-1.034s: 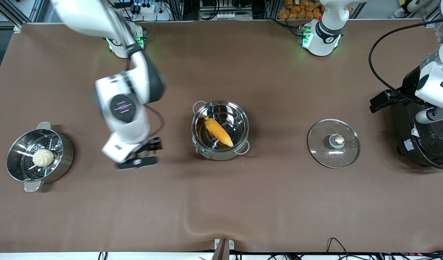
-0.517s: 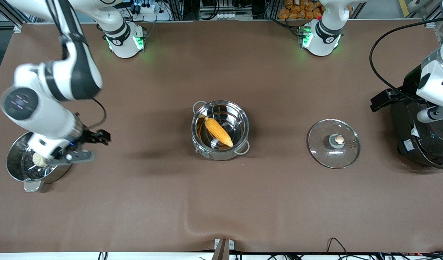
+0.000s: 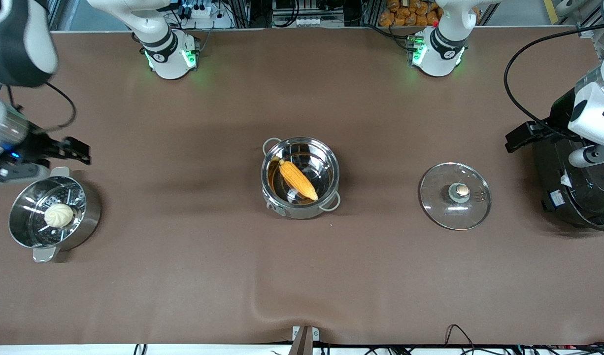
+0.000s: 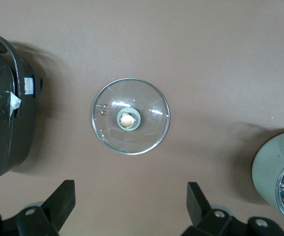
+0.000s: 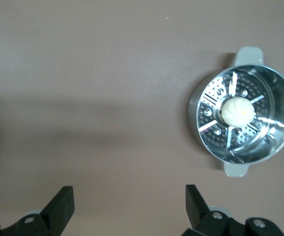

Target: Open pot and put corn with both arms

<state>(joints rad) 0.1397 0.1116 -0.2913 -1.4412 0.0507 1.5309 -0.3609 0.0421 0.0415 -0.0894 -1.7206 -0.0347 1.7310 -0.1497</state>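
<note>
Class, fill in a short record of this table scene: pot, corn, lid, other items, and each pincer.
pot: mid-table, open
corn: lying inside the pot
lid: flat on the table, toward the left arm's end
steamer pot: holds a bun
right pincer: open, empty, beside the steamer pot
left pincer: open, empty, beside the rice cooker

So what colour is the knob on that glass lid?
The knob is pale tan on a grey base; left wrist view shows it best.
</note>
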